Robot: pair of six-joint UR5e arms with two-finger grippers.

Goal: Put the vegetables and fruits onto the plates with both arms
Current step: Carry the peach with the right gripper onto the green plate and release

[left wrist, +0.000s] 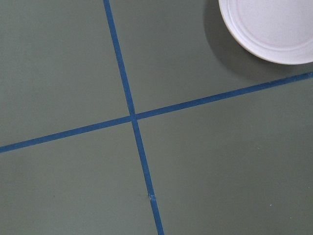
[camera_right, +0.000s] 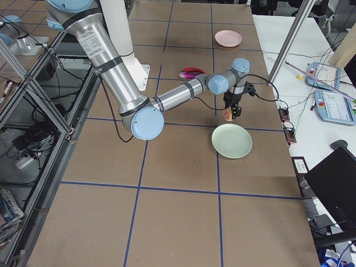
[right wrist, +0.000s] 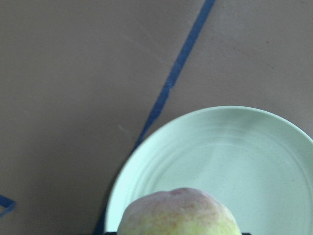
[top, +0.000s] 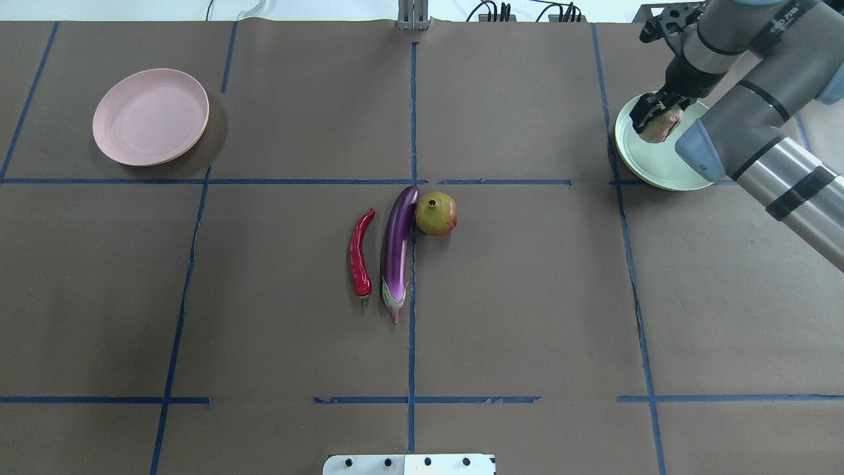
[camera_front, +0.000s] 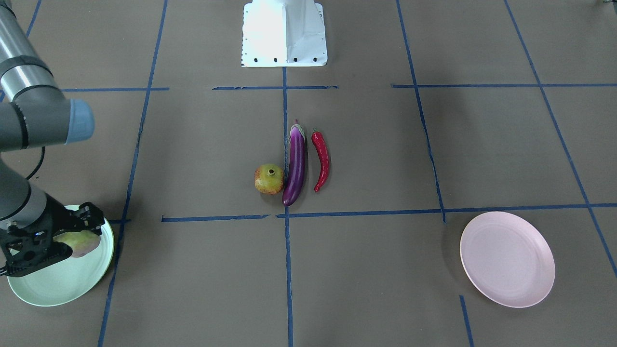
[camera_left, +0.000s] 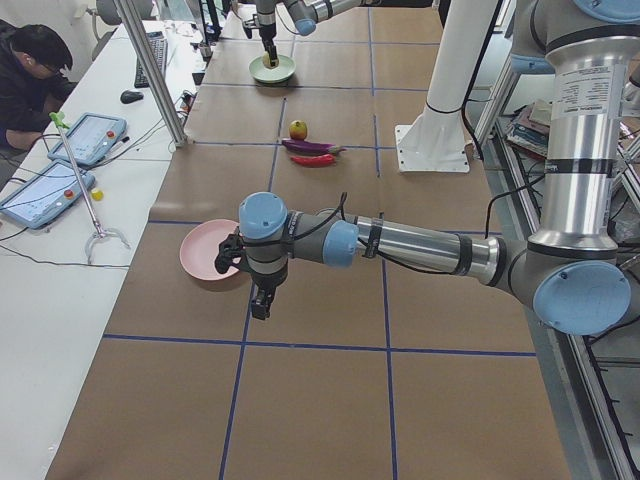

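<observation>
Pale green, pink-blushed round fruit (camera_front: pixel 86 243) pinched in right gripper (camera_front: pixel 65 241) over mint plate (camera_front: pixel 62 289); left gripper (camera_left: pixel 261 302): state unclear

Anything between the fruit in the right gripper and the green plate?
Nothing visible. The right gripper holds the pale green fruit over the mint green plate, and the plate's surface below it is bare in the right wrist view.

Glossy eggplant (camera_front: pixel 295 166), chili pepper (camera_front: pixel 321 161); matt pink plate (camera_front: pixel 506 260); perhaps paper tabletop (camera_front: pixel 193 270)
</observation>
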